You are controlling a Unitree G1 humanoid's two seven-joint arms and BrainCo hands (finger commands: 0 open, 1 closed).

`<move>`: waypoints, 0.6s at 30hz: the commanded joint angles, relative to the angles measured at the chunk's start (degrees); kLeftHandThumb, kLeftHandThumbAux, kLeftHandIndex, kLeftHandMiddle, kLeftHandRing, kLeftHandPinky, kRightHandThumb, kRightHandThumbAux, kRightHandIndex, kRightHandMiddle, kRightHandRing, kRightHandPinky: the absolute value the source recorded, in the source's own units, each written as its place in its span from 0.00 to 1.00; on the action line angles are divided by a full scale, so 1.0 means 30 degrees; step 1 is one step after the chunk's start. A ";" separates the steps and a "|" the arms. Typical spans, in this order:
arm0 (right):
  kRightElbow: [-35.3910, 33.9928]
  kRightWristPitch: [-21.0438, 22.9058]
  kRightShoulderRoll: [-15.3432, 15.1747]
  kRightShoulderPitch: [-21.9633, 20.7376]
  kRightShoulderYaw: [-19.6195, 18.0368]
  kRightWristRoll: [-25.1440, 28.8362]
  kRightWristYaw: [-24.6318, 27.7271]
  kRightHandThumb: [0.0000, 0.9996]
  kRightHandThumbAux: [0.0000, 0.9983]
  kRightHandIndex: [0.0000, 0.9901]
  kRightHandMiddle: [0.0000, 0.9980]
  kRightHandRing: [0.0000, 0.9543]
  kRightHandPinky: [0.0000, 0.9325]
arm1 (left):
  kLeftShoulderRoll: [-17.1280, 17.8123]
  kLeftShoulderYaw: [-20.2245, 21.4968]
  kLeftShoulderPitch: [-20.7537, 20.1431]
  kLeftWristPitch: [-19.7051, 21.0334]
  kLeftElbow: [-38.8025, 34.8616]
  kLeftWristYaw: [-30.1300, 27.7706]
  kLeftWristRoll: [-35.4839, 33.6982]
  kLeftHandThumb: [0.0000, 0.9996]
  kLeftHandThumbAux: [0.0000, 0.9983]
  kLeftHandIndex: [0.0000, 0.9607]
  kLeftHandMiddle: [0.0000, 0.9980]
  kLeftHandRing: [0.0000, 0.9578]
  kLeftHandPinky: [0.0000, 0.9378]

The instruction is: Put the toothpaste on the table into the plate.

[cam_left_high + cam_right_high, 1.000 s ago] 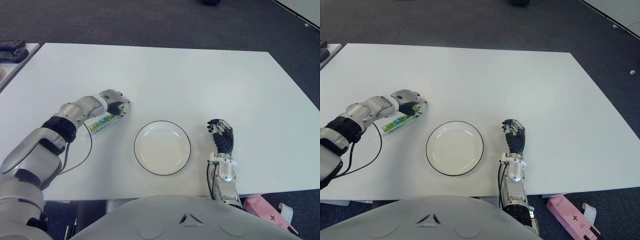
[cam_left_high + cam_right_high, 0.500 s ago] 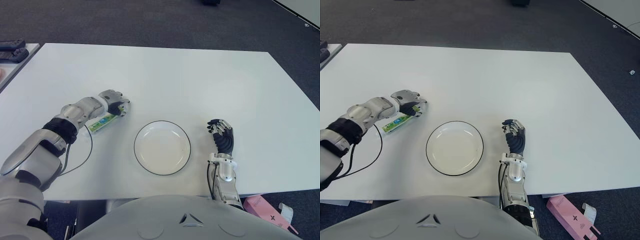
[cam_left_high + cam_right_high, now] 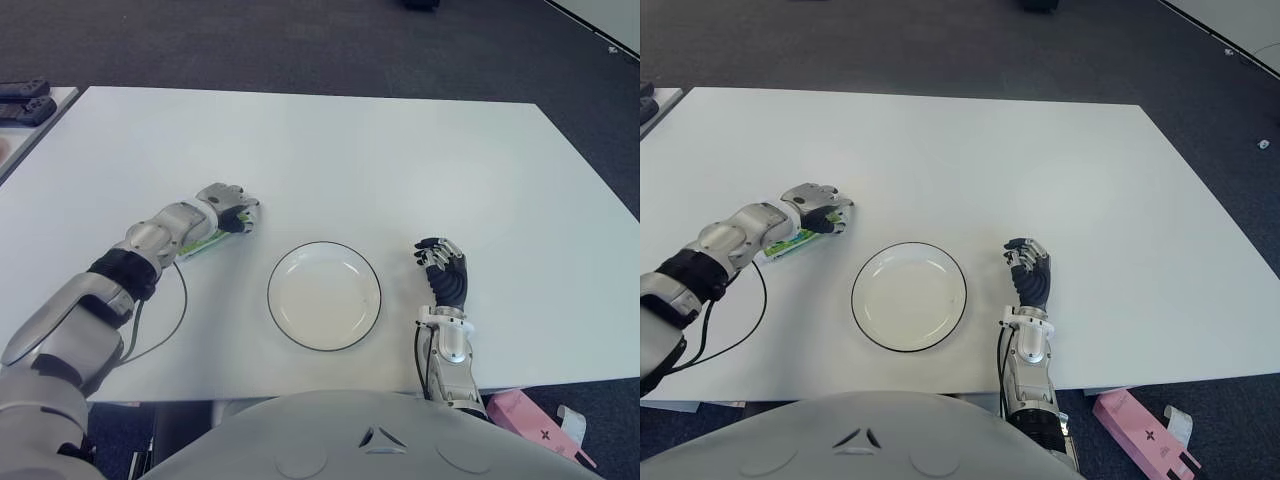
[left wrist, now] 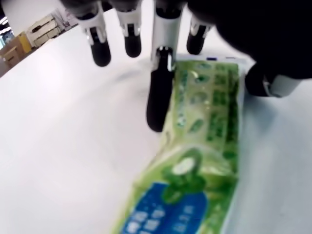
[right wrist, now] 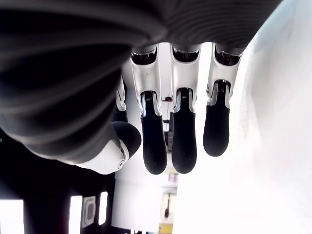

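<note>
The toothpaste (image 3: pixel 200 244), a green and white tube with a blue patch, lies flat on the white table (image 3: pixel 400 160) to the left of the plate. My left hand (image 3: pixel 232 212) covers the tube's far end. In the left wrist view one fingertip (image 4: pixel 157 114) presses one edge of the toothpaste (image 4: pixel 204 131) and the thumb (image 4: pixel 265 84) sits against the opposite edge. The round white plate (image 3: pixel 325 300) with its dark rim holds nothing. My right hand (image 3: pixel 443 268) shows to the right of the plate, its fingers (image 5: pixel 178 141) relaxed and holding nothing.
A black cable (image 3: pixel 165 318) loops from my left forearm across the table near the front edge. Dark devices (image 3: pixel 22 100) lie on a second table at the far left. A pink box (image 3: pixel 530 412) lies on the floor at the lower right.
My left forearm has dropped lower and the hand has settled further over the tube, hiding more of it. The toothpaste, plate and right hand have stayed put.
</note>
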 commanded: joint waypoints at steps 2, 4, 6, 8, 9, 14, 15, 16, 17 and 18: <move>0.0442 0.0047 -0.0013 -0.0032 -0.0007 0.0041 0.0055 0.71 0.73 0.43 0.50 0.53 0.54 | -0.0100 -0.0031 0.2662 0.1357 -0.1569 -0.2716 -0.0582 0.50 0.26 0.01 0.10 0.11 0.23; 0.0470 -0.0005 -0.0010 -0.0038 -0.0007 0.0057 0.0059 0.71 0.73 0.43 0.50 0.52 0.54 | -0.0198 0.0247 0.2928 0.1864 -0.1903 -0.3177 -0.0863 0.52 0.26 0.04 0.12 0.11 0.24; 0.0498 -0.0075 -0.0002 -0.0037 -0.0001 0.0062 0.0058 0.71 0.73 0.43 0.50 0.52 0.54 | -0.0286 0.0512 0.3249 0.2421 -0.2256 -0.3538 -0.1147 0.54 0.27 0.10 0.14 0.12 0.25; 0.0550 -0.0214 0.0005 -0.0038 0.0008 0.0076 0.0066 0.71 0.73 0.43 0.50 0.52 0.54 | -0.0594 0.0984 0.3882 0.3540 -0.2626 -0.3975 -0.1714 0.58 0.29 0.15 0.16 0.13 0.24; 0.0574 -0.0272 0.0007 -0.0041 0.0009 0.0085 0.0074 0.71 0.73 0.43 0.50 0.52 0.53 | -0.0738 0.1157 0.4111 0.3983 -0.2724 -0.4156 -0.1928 0.60 0.30 0.19 0.18 0.13 0.23; 0.0555 -0.0462 0.0002 0.0019 0.0030 0.0061 0.0092 0.71 0.73 0.43 0.50 0.51 0.53 | -0.1421 0.1633 0.4705 0.5809 -0.2926 -0.4732 -0.2597 0.65 0.33 0.31 0.21 0.16 0.23; 0.0539 -0.0474 -0.0001 0.0032 0.0034 0.0056 0.0096 0.71 0.73 0.43 0.50 0.51 0.53 | -0.1536 0.1712 0.4807 0.6136 -0.2993 -0.4765 -0.2667 0.67 0.34 0.33 0.21 0.16 0.23; 0.0520 -0.0485 0.0000 0.0054 0.0038 0.0052 0.0100 0.71 0.73 0.43 0.50 0.51 0.53 | -0.1592 0.1750 0.4884 0.6357 -0.3072 -0.4786 -0.2708 0.67 0.34 0.34 0.22 0.17 0.22; 0.0496 -0.0489 0.0004 0.0077 0.0041 0.0054 0.0105 0.71 0.73 0.43 0.49 0.51 0.53 | -0.1695 0.1817 0.5050 0.6775 -0.3235 -0.4827 -0.2755 0.68 0.35 0.35 0.22 0.17 0.22; 0.0473 -0.0494 0.0010 0.0097 0.0040 0.0072 0.0117 0.71 0.73 0.43 0.50 0.51 0.53 | -0.1810 0.1899 0.5263 0.7237 -0.3462 -0.4905 -0.2815 0.68 0.36 0.37 0.22 0.17 0.22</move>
